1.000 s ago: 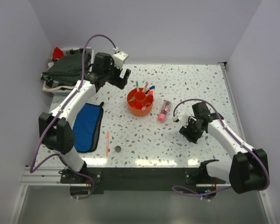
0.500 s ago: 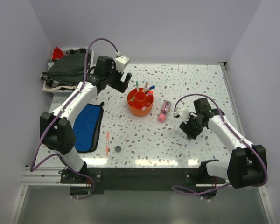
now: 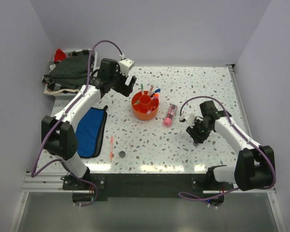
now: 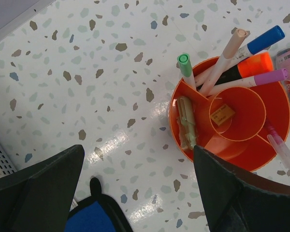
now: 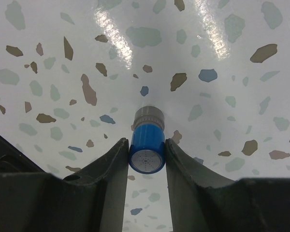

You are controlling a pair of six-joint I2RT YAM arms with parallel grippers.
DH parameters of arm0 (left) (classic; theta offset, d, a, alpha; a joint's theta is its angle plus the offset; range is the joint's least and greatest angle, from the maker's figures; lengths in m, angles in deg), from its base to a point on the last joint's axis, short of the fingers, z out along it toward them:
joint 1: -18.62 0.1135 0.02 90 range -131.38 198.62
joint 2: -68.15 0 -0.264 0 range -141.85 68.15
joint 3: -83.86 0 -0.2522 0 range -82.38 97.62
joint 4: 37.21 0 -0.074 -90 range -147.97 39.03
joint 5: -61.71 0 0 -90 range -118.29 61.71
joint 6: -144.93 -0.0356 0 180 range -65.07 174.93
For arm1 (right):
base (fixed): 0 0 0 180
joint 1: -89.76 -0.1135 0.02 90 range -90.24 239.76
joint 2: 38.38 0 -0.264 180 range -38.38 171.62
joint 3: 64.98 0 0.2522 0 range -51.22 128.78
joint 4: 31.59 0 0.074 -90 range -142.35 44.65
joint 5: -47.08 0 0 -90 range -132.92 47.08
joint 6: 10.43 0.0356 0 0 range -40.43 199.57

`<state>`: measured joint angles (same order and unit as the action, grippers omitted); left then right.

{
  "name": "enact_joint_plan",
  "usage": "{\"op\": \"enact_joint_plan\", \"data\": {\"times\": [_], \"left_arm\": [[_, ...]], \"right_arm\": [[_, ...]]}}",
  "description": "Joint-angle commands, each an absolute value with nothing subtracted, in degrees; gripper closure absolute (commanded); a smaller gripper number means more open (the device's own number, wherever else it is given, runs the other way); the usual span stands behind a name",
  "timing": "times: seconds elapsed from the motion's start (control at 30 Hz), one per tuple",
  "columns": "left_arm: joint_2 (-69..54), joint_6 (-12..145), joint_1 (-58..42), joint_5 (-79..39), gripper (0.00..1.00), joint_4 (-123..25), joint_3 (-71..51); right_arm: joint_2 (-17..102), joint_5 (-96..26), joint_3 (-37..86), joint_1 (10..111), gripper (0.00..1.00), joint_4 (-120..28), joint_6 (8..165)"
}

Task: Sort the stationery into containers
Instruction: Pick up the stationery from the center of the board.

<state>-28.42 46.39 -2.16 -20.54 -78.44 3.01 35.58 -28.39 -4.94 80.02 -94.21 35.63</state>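
Within the right hand (image 5: 146,143), only its wrist camera shows a blue cylinder (image 5: 147,151).

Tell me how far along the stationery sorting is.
Partly done. Several markers and small bits already sit in the orange organiser. The right claw is shut on the small blue cylinder; the left claw hangs open near the organiser. The pink tube, orange pen and dark disc lie loose on the table.

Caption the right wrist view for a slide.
Right tool shut on the small blue cylinder, speckled tabletop beyond.
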Motion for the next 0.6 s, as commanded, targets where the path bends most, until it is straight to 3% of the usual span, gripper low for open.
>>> {"op": "enact_joint_plan", "data": {"times": [0.0, 0.17, 0.27, 0.3, 0.33, 0.4, 0.57], "left_arm": [[-26.9, 46.9, -2.5, -19.2, 0.01, -76.5, 2.9], [-26.8, 46.8, -2.5, -19.3, 0.01, -76.5, 2.7], [-26.6, 46.8, -2.5, -19.6, 0.01, -76.5, 2.5], [-26.6, 46.8, -2.5, -19.6, 0.01, -76.4, 2.4], [-26.5, 46.8, -2.5, -19.6, 0.01, -76.5, 2.2], [-26.2, 46.7, -2.5, -19.8, 0.01, -76.5, 2.1], [-24.7, 44.6, -2.4, -22.7, 0.01, -77.0, 1.5]], "right_arm": [[35.2, -27.7, -3.4, 80.2, 0.61, -95.4, 35.4], [34.6, -28.2, -4.4, 80.2, 0.59, -95.2, 35.3], [34.5, -28.7, -4.6, 80.2, 0.64, -94.9, 35.5], [34.6, -28.7, -4.6, 80.2, 0.68, -94.8, 35.5], [34.7, -28.2, -4.5, 80.2, 0.80, -95.0, 35.4], [34.5, -26.9, -3.1, 80.2, 0.94, -96.7, 34.9], [32.7, -21.7, 3.3, 79.9, 1.00, -101.8, 33.8]]}}
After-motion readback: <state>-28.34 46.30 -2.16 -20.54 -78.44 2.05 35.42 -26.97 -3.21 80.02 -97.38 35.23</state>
